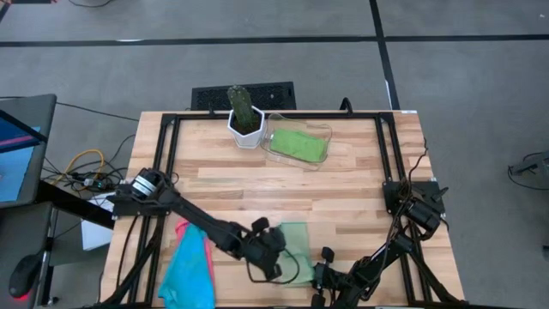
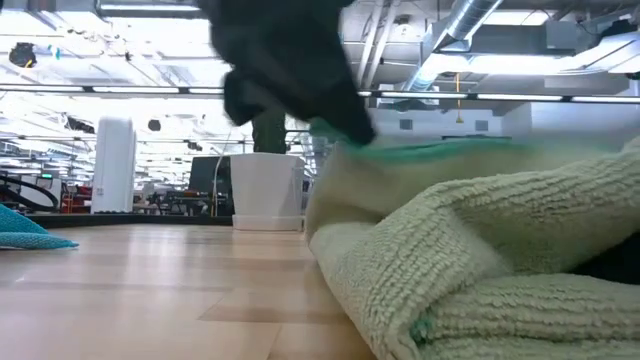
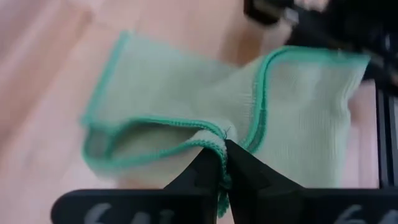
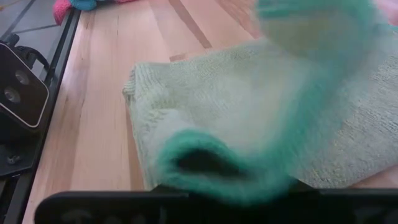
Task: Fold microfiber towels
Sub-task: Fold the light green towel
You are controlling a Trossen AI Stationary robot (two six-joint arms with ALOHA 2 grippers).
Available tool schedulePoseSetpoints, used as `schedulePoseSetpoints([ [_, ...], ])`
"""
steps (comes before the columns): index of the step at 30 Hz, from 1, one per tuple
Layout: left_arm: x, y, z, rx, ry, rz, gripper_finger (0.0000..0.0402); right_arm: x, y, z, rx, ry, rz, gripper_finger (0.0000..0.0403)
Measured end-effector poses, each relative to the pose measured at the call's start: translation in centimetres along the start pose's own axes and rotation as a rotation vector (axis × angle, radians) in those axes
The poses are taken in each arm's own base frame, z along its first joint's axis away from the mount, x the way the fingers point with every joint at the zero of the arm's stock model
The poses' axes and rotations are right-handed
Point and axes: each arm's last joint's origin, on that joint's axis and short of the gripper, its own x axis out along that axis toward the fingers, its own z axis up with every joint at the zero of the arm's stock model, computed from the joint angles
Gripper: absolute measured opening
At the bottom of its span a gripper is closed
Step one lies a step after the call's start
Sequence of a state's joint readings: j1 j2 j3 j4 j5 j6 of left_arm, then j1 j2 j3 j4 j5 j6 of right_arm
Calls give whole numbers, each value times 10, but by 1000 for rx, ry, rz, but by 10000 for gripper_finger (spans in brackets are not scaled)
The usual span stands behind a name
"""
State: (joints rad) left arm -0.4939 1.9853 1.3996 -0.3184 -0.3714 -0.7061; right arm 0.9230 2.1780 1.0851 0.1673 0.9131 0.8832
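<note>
Microfiber towels: we count four. One light green towel (image 1: 294, 240) lies at the near table edge, its long axis running front to back. Left gripper (image 3: 225, 163) has its jaws pinched together on that towel's hem; right gripper (image 1: 324, 256) clamps its near edge. Second green towel (image 1: 300, 144) fills the tray (image 1: 324, 130); turquoise towel (image 1: 185, 268) and pink towel (image 1: 207, 247) lie left.

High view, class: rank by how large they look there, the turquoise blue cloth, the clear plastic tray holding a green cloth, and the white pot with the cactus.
1. Turquoise blue cloth, largest, though partly cut off by the picture's edge.
2. Clear plastic tray.
3. White pot, smallest.
</note>
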Motion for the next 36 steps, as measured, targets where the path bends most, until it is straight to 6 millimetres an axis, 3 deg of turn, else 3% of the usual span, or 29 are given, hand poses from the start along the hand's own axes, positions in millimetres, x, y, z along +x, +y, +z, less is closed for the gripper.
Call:
schedulePoseSetpoints([
  [10, 8, 19, 27, -2, -52, -7, 13, 0, 0, 0, 1, 0, 1, 75],
  [15, 9, 17, 31, 7, -65, -50, 13, 0, 0, 0, 1, 0, 1, 75],
  [20, 23, 14, 26, 11, -79, -67, 24, 0, 0, 0, 0, 3, 2, 75],
  [26, 33, 13, 22, 22, -60, -105, 94, 1, 0, 0, 5, 10, 9, 75],
  [36, 21, 3, 50, 96, -133, -132, 226, 2, 0, 1, 7, 13, 11, 75],
])
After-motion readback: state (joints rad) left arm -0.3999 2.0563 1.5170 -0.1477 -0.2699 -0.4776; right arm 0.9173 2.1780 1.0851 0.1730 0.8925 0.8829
